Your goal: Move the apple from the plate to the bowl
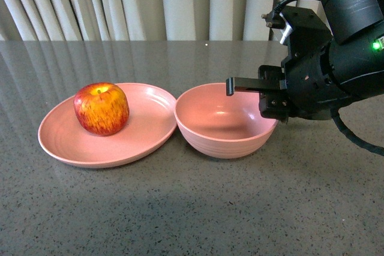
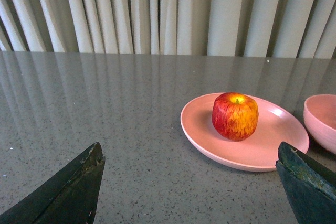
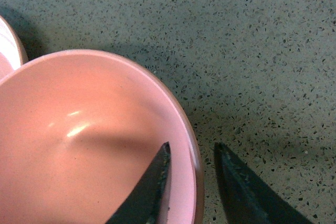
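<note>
The red and yellow apple sits on the left part of the pink plate, which touches the deeper pink bowl to its right. The bowl is empty. My right gripper is open at the bowl's right rim. In the right wrist view the gripper straddles that rim, with one finger inside the bowl and the other outside. My left gripper is open and empty, low over the table, some way short of the apple and plate. It does not show in the front view.
The table is grey speckled stone. Pale pleated curtains hang behind its far edge. A black cable loops from my right arm over the table at the right. The plate's edge shows beside the bowl in the right wrist view.
</note>
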Controlling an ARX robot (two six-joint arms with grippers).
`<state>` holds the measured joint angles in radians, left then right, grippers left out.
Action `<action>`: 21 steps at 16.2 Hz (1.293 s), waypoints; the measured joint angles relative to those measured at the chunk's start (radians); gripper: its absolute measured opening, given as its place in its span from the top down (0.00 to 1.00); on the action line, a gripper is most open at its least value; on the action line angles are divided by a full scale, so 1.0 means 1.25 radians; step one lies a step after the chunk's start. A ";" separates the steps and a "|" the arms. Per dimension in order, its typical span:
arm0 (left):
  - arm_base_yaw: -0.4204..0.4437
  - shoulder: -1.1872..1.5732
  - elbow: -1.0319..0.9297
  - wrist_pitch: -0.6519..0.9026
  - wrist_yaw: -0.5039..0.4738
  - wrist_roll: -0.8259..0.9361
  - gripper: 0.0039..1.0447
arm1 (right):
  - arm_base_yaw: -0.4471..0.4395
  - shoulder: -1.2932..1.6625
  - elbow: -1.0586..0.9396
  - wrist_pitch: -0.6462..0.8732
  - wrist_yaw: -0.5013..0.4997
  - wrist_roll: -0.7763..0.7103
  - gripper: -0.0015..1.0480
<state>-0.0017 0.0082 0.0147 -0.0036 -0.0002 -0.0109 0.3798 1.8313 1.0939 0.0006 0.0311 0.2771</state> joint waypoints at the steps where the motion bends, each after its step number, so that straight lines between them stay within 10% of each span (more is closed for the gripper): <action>1: 0.000 0.000 0.000 0.000 0.000 0.000 0.06 | 0.000 -0.016 -0.006 0.001 -0.001 0.003 0.64; 7: 0.000 0.000 0.000 0.000 0.000 0.000 0.06 | -0.148 -0.338 -0.143 0.082 -0.111 0.055 0.04; 13: 0.000 0.000 0.000 0.000 0.000 0.000 0.06 | -0.414 -0.952 -0.512 0.160 -0.140 0.015 0.08; 21: 0.000 0.000 0.000 0.000 0.000 0.000 0.06 | -0.304 -1.401 -0.804 -0.009 -0.025 -0.209 0.99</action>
<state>-0.0017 0.0082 0.0147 -0.0036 -0.0002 -0.0109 -0.0002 0.0803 0.0883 -0.0109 0.0002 0.0162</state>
